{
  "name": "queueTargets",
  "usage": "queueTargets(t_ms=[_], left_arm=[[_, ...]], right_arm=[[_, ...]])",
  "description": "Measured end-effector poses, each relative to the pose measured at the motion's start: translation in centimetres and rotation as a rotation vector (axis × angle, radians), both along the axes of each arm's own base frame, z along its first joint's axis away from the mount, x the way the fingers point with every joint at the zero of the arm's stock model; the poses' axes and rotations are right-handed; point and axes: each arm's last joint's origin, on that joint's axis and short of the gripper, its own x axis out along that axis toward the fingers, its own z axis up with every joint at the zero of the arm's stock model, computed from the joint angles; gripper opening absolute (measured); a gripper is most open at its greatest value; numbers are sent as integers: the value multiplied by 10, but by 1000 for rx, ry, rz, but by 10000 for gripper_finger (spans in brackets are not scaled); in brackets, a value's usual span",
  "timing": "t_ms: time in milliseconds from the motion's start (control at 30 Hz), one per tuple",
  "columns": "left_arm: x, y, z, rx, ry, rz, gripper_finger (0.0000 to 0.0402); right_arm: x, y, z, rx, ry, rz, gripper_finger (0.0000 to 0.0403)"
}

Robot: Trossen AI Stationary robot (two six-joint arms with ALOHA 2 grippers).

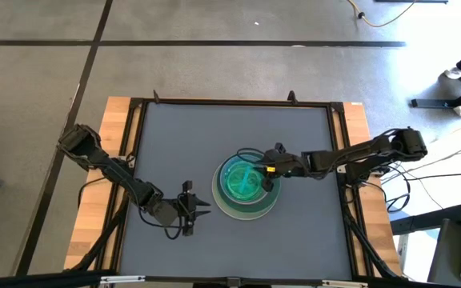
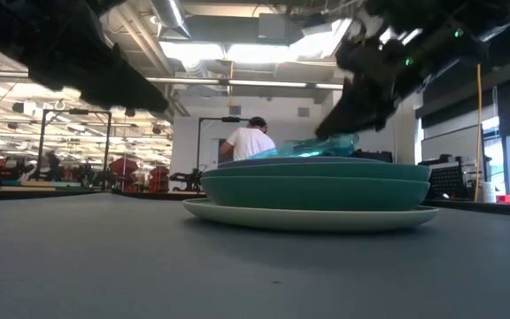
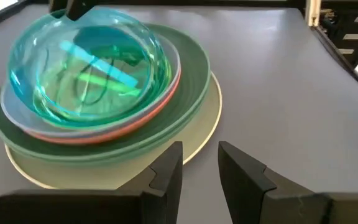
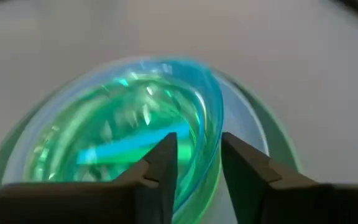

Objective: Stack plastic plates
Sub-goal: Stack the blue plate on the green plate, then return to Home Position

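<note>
A stack of plastic plates (image 1: pixel 246 210) stands on the grey mat near the table's middle. From the bottom it runs cream (image 3: pixel 194 134), green (image 3: pixel 188 81), salmon pink (image 3: pixel 126 124) and pale blue. A translucent cyan plate (image 3: pixel 86 68) sits tilted on top, with green showing through it. My right gripper (image 1: pixel 267 172) is at the stack's right side and is opening on that top plate. My left gripper (image 1: pixel 192 208) waits open, low over the mat just left of the stack, its fingers (image 3: pixel 166 171) pointing at it. My right gripper is letting go of the cyan plate's rim (image 4: pixel 209 163) on the stack's right side; the rim runs between its two fingers (image 4: pixel 163 162). It comes slanting down from the table's right. The side at the gripper is raised, and the plate's opposite side rests on the stack.
Bare grey mat (image 1: pixel 214 136) lies all round the stack, bounded by a black frame and wooden table edges (image 1: pixel 118 120). In the low view a person (image 2: pixel 251 142) stands in the room far behind the table.
</note>
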Motion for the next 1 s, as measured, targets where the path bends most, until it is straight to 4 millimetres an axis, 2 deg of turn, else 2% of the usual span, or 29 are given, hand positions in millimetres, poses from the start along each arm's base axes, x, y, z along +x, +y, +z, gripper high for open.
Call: queueTargets(t_ms=[233,367,567,633,833,1000], left_arm=[[-9,10,38,54,-101,-39,96],[-14,22,60,111,-159,-42,96],[-18,37,82,188,-216,-155,96],[-19,44,88,200,-231,-143,96],[-34,74,81,219,-237,-62,96],[-51,106,70,171,-279,-26,96]], right_arm=[[-17,-1,37,-21,-122,38,138],[-32,-3,48,-49,-106,49,138],[-47,-5,61,-80,-123,39,138],[-52,-5,65,-82,-132,45,138],[-66,-5,77,-97,-170,91,138],[-78,-6,69,-108,-188,128,138]])
